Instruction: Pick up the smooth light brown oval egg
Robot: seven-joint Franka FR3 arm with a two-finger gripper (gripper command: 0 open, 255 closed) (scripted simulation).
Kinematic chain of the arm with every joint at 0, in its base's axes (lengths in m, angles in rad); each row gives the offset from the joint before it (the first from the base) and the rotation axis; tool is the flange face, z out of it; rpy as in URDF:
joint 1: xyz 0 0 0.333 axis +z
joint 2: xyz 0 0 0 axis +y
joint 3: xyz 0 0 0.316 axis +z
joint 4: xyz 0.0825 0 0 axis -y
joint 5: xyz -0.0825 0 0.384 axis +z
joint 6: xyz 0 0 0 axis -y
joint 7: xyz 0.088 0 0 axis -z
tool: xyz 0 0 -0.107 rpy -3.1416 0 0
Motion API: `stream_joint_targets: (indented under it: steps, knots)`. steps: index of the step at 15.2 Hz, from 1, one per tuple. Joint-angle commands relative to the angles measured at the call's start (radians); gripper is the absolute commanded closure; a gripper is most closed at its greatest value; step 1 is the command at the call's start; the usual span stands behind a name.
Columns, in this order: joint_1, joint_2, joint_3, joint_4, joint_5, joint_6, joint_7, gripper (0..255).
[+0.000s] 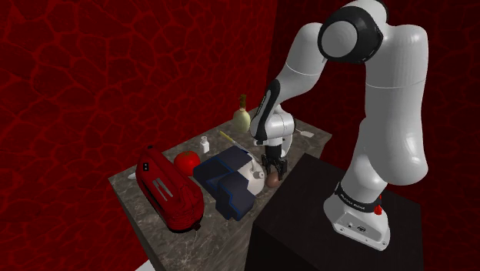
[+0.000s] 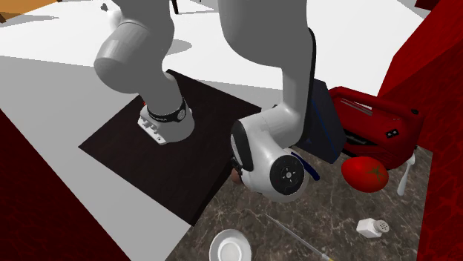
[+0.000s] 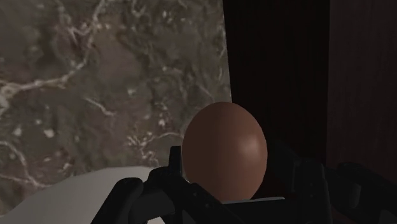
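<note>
Grips brown egg between closed-in gripper fingers, long axis pointing straight out from palm.

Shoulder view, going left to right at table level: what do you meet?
red appliance → blue object → brown egg at the gripper → black stand

one egg, one tomato, one toaster, one shaker, one saucer
</note>
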Motion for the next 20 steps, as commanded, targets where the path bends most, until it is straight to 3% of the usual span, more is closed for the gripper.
stream_joint_targets:
  steps: [1, 6, 20]
  knots:
    - [0.000, 0.002, 0.001, 0.000, 0.001, 0.001, 0.000, 255]
    - [-0.001, 0.003, 0.001, 0.000, 0.002, 0.002, -0.002, 255]
    - [0.080, -0.279, -0.154, -0.064, -0.302, -0.138, 0.230, 255]
